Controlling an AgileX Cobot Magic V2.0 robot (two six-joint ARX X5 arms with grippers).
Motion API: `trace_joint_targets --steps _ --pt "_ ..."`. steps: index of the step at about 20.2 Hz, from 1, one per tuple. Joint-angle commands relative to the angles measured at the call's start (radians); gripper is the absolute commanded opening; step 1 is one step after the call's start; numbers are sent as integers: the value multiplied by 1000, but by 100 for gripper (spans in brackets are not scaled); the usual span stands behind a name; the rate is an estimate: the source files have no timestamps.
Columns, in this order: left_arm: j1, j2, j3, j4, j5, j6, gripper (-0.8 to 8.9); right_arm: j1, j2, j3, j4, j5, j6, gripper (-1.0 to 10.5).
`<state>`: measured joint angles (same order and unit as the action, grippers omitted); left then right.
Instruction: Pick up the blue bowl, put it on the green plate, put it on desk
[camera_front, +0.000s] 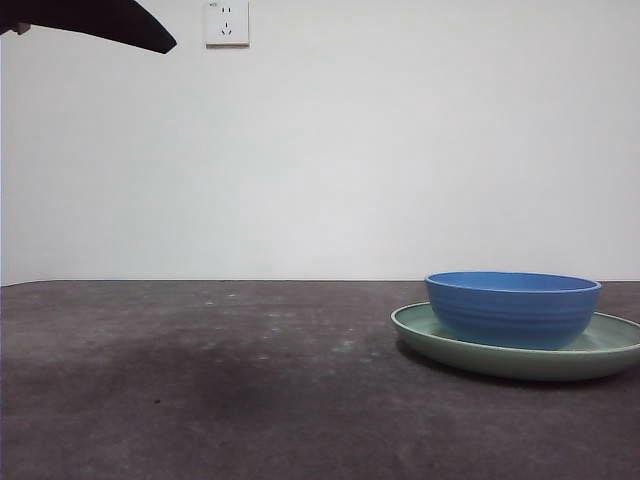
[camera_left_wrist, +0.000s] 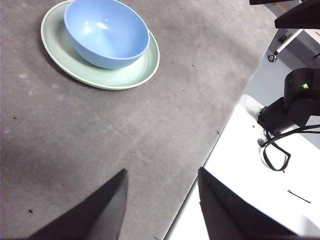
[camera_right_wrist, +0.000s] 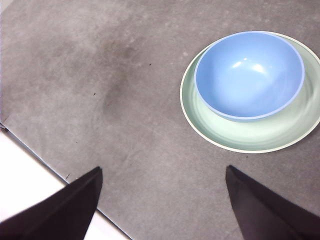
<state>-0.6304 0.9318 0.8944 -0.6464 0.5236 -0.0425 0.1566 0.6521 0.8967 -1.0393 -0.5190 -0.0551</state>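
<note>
Bare desk (camera_front: 200, 400) is seen nearest; beyond, blue bowl (camera_front: 512, 308) is already seated on green plate (camera_front: 610, 352) — its return to the desk remains. Left gripper (camera_left_wrist: 161, 181) and right gripper (camera_right_wrist: 162, 176) are held apart, empty.

You've got open desk (camera_front: 200, 380) across the whole left and middle, nothing standing on it. The only obstacle sits at the right: the blue bowl (camera_front: 512, 308) upright on the green plate (camera_front: 610, 350), its mouth open from above. Both grippers, left gripper (camera_left_wrist: 162, 200) and right gripper (camera_right_wrist: 162, 200), hang well apart from it, jaws spread.
</note>
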Motion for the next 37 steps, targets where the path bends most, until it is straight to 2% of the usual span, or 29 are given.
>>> trace_joint_targets --steps 1,8,10,16,20,26,27,30,32,37 --pt "-5 5 5 14 5 8 226 3 6 18 5 3 3 394" --pt "-5 5 5 14 5 8 226 3 6 18 5 3 5 393" --pt "-5 5 5 14 5 8 226 3 6 18 5 25 28 393" --pt "-5 5 5 13 5 8 226 0 9 17 14 309 134 393" --pt "-5 5 5 13 5 8 226 -25 47 17 69 361 148 393" --pt "-5 5 5 12 5 9 226 -114 194 17 177 351 142 393" --pt "-5 5 5 11 5 9 226 -148 243 18 204 317 131 393" --pt "-5 5 5 11 5 9 226 -256 407 17 307 133 129 374" --pt "-5 5 5 12 5 9 226 -294 509 17 361 97 131 322" --pt "-5 5 5 12 5 9 226 -293 713 18 452 85 129 318"
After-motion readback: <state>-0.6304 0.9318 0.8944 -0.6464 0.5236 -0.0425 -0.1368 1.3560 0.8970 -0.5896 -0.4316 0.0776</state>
